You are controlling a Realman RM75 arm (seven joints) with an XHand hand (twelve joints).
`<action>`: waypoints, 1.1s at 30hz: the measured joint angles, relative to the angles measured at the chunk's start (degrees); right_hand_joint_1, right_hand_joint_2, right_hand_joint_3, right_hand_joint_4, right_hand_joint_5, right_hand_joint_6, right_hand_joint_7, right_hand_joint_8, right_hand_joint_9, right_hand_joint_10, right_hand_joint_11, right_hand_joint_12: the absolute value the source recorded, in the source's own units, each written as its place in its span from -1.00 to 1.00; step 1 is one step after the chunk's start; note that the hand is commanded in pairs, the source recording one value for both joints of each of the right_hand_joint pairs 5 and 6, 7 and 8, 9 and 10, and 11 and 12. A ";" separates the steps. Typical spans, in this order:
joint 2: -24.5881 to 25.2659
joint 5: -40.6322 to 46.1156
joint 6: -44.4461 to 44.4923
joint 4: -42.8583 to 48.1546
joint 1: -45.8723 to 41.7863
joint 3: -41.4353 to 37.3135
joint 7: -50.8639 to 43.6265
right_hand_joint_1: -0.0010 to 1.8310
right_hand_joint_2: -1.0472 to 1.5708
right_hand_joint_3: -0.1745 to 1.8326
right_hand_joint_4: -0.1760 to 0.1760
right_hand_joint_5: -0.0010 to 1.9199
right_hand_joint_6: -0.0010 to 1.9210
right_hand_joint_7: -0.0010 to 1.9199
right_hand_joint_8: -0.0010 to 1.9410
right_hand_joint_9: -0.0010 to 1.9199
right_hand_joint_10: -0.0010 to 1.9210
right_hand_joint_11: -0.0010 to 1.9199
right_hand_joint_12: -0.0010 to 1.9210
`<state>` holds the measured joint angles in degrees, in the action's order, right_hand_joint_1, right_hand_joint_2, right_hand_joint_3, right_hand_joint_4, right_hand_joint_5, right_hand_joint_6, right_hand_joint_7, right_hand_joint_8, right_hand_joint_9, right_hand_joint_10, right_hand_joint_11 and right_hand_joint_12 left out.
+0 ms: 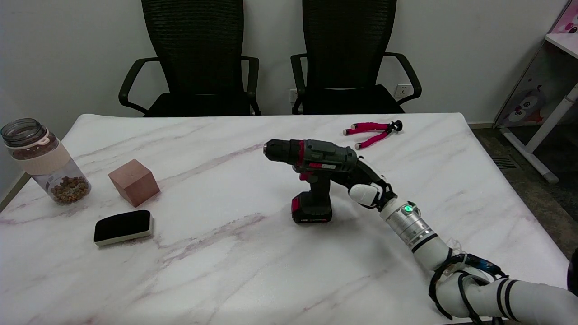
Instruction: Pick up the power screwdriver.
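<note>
The power screwdriver [316,162], dark grey and red with a black chuck pointing left, stands upright on its battery base near the table's middle. My right hand [368,183] reaches in from the lower right and sits right against the rear end of the tool's body. Its dark fingers [361,169] stretch up-left towards the housing, and their tips are hidden behind it. No finger shows around the handle [318,185], which is bare on the camera side. The battery base rests flat on the marble.
A pink-legged mini tripod [372,133] lies behind the hand at the back right. On the left are a wooden cube [134,182], a black eraser [122,227] and a jar of nuts [45,161]. Two black chairs [194,67] stand behind the table [253,271].
</note>
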<state>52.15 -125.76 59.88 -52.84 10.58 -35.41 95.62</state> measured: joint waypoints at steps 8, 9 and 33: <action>2.67 -1.19 -0.73 0.63 1.60 1.27 -0.09 0.01 -0.40 -0.20 0.11 -0.71 -0.71 -0.71 -0.72 -0.58 -0.58 -0.46 -0.46; 2.94 -1.41 -0.75 0.65 1.76 1.39 -0.09 0.01 -0.39 -0.20 0.11 -0.71 -0.71 -0.71 -0.71 -0.58 -0.58 -0.46 -0.46; 6.42 -3.14 -1.24 1.45 3.69 2.07 -0.21 0.19 0.07 -0.18 0.18 -0.15 -0.15 -0.15 -0.16 -0.38 -0.38 -0.17 -0.17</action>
<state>58.57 -128.89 58.64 -51.40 14.27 -33.34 95.41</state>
